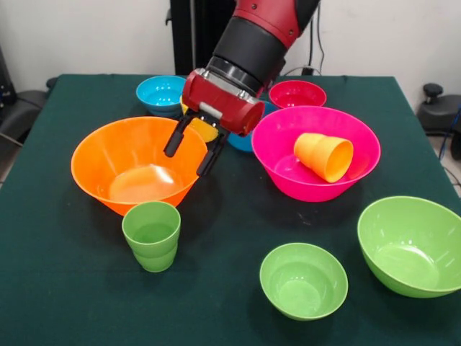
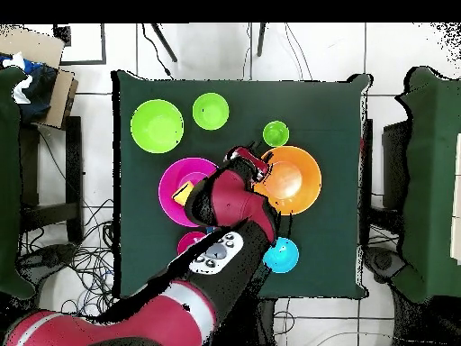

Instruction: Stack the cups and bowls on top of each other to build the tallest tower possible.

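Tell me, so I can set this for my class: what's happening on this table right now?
A red and black robot arm hangs its claw, open and empty, over the right rim of the large orange bowl. Nothing is stacked yet. An orange-yellow cup lies on its side inside the large hot pink bowl, and a green cup stands upright on the green table in front of the orange bowl. The other bowls sit apart.

Seen from above, the red arm (image 2: 194,270) reaches over the green table (image 2: 333,261), its end effector (image 2: 255,167) at the large orange bowl's (image 2: 293,180) rim. A green cup (image 2: 275,133) sits just beside that bowl; a hot pink bowl (image 2: 180,185), apparently holding an orange-yellow cup (image 2: 183,193), lies beyond the arm.
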{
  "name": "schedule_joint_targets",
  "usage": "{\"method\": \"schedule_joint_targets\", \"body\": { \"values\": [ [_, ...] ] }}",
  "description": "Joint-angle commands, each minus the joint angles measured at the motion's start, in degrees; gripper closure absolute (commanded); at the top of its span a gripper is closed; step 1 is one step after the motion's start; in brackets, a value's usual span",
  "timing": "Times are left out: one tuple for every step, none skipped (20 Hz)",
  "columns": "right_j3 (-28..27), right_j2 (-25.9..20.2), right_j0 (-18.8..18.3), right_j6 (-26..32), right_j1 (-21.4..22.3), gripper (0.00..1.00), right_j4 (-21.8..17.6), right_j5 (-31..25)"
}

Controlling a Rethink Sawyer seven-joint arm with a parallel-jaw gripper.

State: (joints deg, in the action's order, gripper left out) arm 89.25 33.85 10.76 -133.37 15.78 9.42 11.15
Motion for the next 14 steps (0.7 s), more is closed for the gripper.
{"method": "schedule_joint_targets", "body": {
  "values": [
    [-4.0, -19.0, -7.3, 9.3, 5.2, 0.0, -12.3, -14.7],
    [-3.5, -20.9, -8.6, 10.7, 7.0, 0.0, -13.8, -17.3],
    [-2.9, -22.6, -9.8, 11.9, 8.5, 0.0, -15.2, -19.6],
    [-2.3, -24.7, -11.3, 13.6, 10.2, 0.0, -16.6, -22.5],
    [-1.9, -25.7, -12.0, 13.9, 11.0, 0.0, -17.5, -23.6],
    [-1.5, -27.3, -13.0, 14.7, 11.7, 0.0, -18.7, -25.0],
    [-1.1, -28.8, -14.1, 15.4, 12.4, 0.0, -19.5, -26.2],
    [-1.1, -29.5, -14.6, 15.4, 12.8, 0.0, -20.2, -26.8],
    [-1.0, -30.1, -14.9, 15.1, 13.0, 0.0, -20.8, -27.3],
    [-1.3, -30.5, -15.2, 14.4, 13.1, 0.0, -21.6, -27.9],
    [-1.3, -30.5, -15.2, 13.8, 13.1, 0.0, -22.0, -27.9],
    [-1.8, -30.6, -15.3, 13.2, 13.0, 0.0, -22.5, -28.1],
    [-1.9, -31.1, -15.6, 12.8, 13.1, 0.0, -23.0, -28.3],
    [-2.0, -31.5, -15.9, 12.4, 13.1, 0.0, -23.5, -28.5]
  ]
}}
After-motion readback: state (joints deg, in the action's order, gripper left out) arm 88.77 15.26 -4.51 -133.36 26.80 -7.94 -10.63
